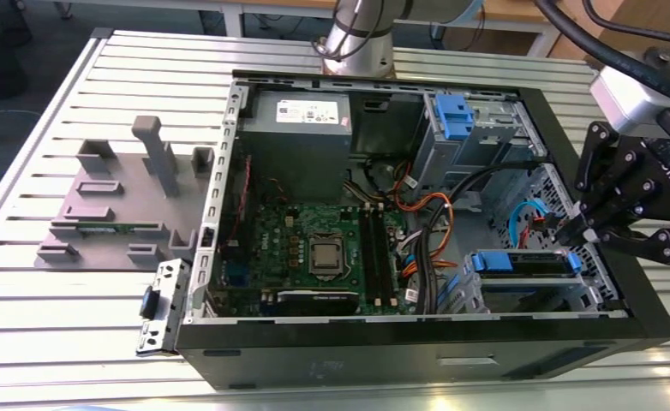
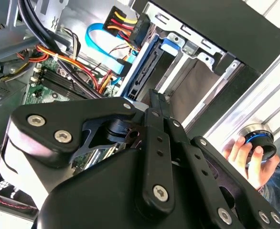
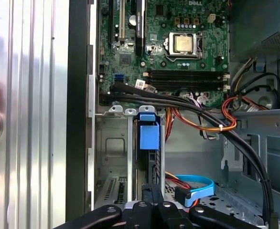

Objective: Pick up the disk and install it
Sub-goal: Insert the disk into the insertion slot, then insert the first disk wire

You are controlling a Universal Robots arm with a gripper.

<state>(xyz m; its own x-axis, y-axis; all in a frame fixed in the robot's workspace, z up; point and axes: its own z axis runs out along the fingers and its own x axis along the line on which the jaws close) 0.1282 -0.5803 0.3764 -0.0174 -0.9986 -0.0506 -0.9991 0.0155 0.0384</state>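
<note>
The disk, edged by its bright blue bracket, sits in the drive cage at the near corner of the open computer case, on the exterior view's right. It stands on edge in a cage slot in both wrist views. My gripper hangs over that corner, just beside the cage. Its two fingers lie together, shut, with the tips at the disk's outer end. Whether they touch it I cannot tell.
Black and orange cables run across the case just past the cage, and a blue cable lies beside the slot. A second blue bracket sits in the far bay. A person's hand rests on a knob outside the case.
</note>
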